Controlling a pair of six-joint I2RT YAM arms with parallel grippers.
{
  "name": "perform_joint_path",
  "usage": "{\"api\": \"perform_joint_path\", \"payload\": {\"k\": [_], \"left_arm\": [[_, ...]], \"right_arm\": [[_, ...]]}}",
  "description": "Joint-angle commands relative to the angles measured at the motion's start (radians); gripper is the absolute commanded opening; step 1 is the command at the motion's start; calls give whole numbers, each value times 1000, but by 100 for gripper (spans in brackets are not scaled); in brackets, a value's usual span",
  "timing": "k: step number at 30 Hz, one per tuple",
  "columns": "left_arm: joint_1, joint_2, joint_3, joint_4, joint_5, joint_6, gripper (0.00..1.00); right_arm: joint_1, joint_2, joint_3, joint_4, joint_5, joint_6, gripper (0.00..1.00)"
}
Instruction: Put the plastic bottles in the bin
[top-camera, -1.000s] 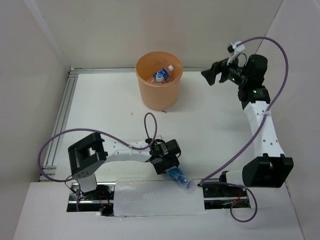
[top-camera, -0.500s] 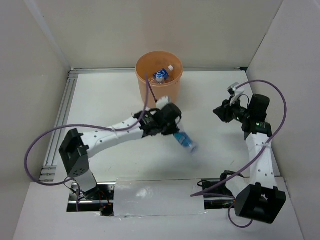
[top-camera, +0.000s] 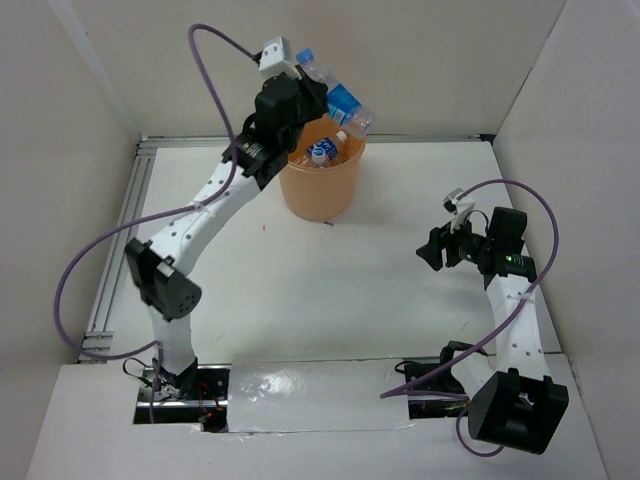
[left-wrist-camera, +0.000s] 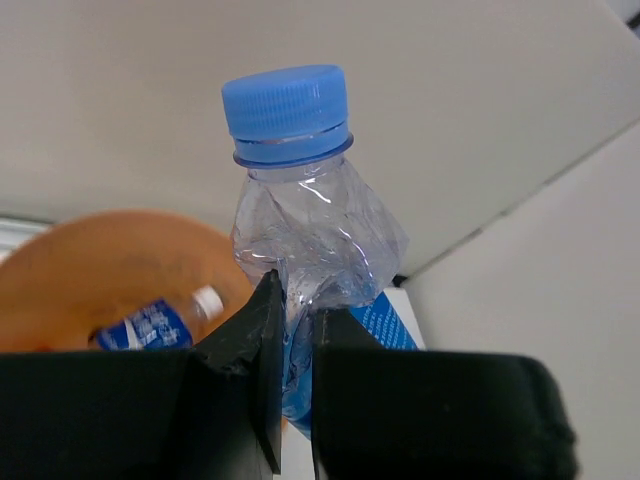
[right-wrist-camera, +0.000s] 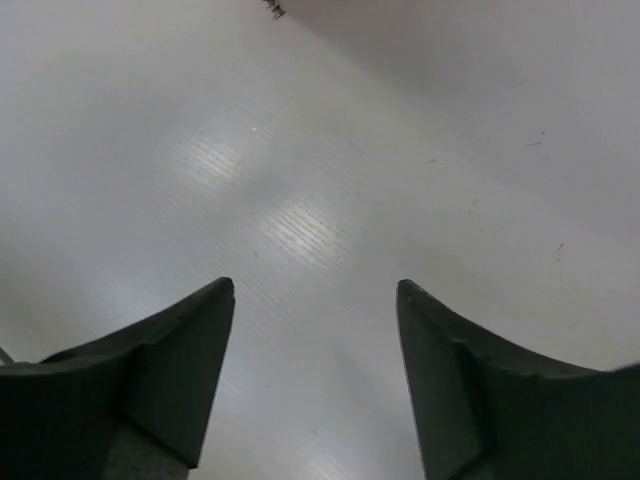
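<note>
My left gripper (top-camera: 312, 95) is raised over the pale-orange bin (top-camera: 322, 185) at the back of the table, shut on a clear, crumpled plastic bottle (top-camera: 338, 95) with a blue cap and blue label. In the left wrist view the bottle (left-wrist-camera: 310, 215) is pinched between the black jaws, my left gripper (left-wrist-camera: 292, 295) squeezing its body, the bin (left-wrist-camera: 90, 270) below and left. Another blue-labelled bottle (top-camera: 322, 152) lies inside the bin, seen also in the wrist view as the bottle in the bin (left-wrist-camera: 155, 322). My right gripper (top-camera: 432, 250) hangs open over bare table at the right, nothing between its fingertips (right-wrist-camera: 315, 290).
White walls close in the table on the left, back and right. A metal rail (top-camera: 120, 240) runs along the left edge. Purple cables loop from both arms. A small dark speck (top-camera: 328, 223) lies on the table in front of the bin.
My left arm has swung from mid-table up and back, carrying the bottle above the bin. My right arm has lowered and drawn toward the near side, and its jaws stand apart.
</note>
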Motion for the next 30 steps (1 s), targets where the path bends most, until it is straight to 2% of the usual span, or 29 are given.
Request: {"api": "perform_joint_path", "payload": {"k": [1, 2, 3, 4, 5, 6, 9, 10, 11, 16, 18, 21, 22, 24, 25, 26, 27, 30], "left_arm": [[21, 176, 188, 1, -84, 146, 12], [21, 217, 231, -32, -97, 156, 18], [21, 268, 253, -46, -109, 183, 22], [21, 277, 243, -46, -124, 183, 30], [30, 277, 223, -26, -135, 196, 46], [30, 277, 176, -11, -152, 205, 53], [62, 277, 158, -10, -161, 168, 65], [72, 277, 158, -10, -161, 157, 92], [72, 277, 158, -26, -151, 157, 100], [96, 205, 129, 8, -52, 154, 100], [67, 127, 99, 31, -40, 185, 100], [17, 2, -54, 124, -7, 313, 100], [7, -105, -108, 138, 74, 384, 100], [-5, -227, -309, 138, 183, 438, 100], [-5, -291, -390, 149, 305, 467, 100], [-5, -425, -564, 149, 342, 467, 100], [-5, -492, -654, 149, 372, 458, 100], [16, -751, -987, 131, 402, 404, 100]], "right_arm": [[-4, -13, 30, -60, -21, -68, 73], [-4, -13, 39, -83, -21, -81, 79], [-4, -13, 55, -83, -21, -92, 91], [-4, -13, 55, -95, -30, -92, 99], [-4, -13, 64, -105, -31, -92, 99], [-4, -13, 64, -105, -43, -103, 99], [-4, -13, 64, -114, -70, -94, 99], [-4, -13, 64, -114, -70, -80, 99], [-4, -13, 55, -114, -81, -71, 99], [-4, -22, 55, -105, -61, -57, 99], [-4, -22, 55, -105, -61, -57, 99], [-4, -22, 66, -93, -40, -26, 99], [-4, -35, 66, -71, -21, 42, 99], [-4, -35, 66, -62, 40, 87, 99], [-4, -35, 66, -34, 70, 131, 99], [-4, -35, 66, -17, 110, 162, 99], [-4, -48, 66, -4, 177, 187, 99], [-13, -59, 66, 35, 226, 219, 99]]}}
